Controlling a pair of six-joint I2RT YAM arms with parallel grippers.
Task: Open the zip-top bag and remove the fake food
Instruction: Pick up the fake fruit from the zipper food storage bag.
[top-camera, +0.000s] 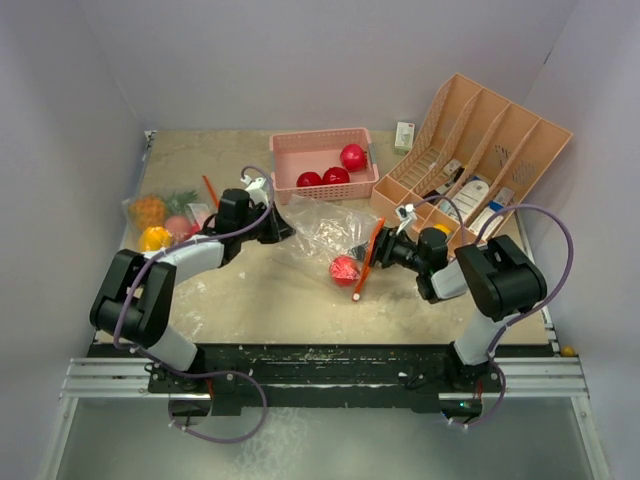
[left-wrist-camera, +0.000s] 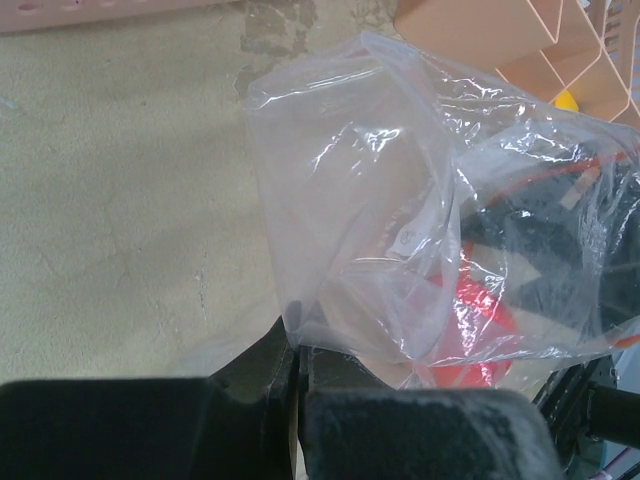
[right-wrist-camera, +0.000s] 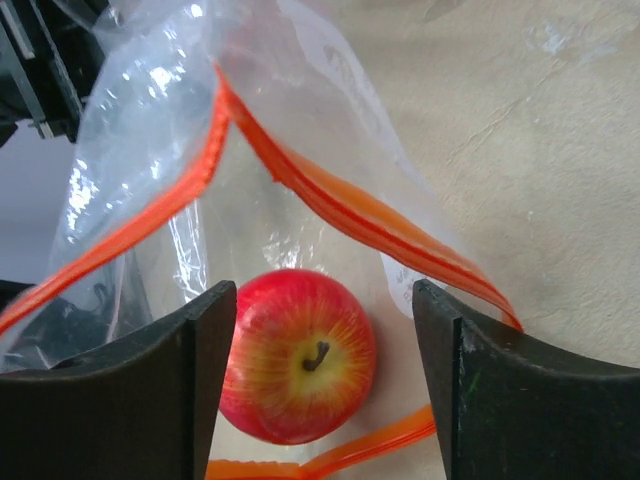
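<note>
**Operator:** Where is the fruit that I must take now?

**Coach:** The red apple (right-wrist-camera: 300, 360) lies at the mouth of the zip-top bag (left-wrist-camera: 350, 200), between the orange zip strips (right-wrist-camera: 340, 215), low on the worktop (top-camera: 250, 290). Your right pincer (right-wrist-camera: 325, 300) is released, with one finger on each side of the apple. I judge that it does not press the apple yet.

**Operator:** And my left side?

**Coach:** Your left pincer (left-wrist-camera: 295, 375) is clenched on the closed end of the bag film. Use it as your anchor.

**Operator:** How do I close well?

**Coach:** First go a little lower and deeper, so that your fingers meet the widest part of the apple and not a zip strip. The apple is round and glossy, so I think it can slip out if you pinch it near the top. Close slowly, then pull away from the left pincer so that the film slides off. The pink basket (top-camera: 283, 165), with three red fruits in it, is near for the drop.
</note>
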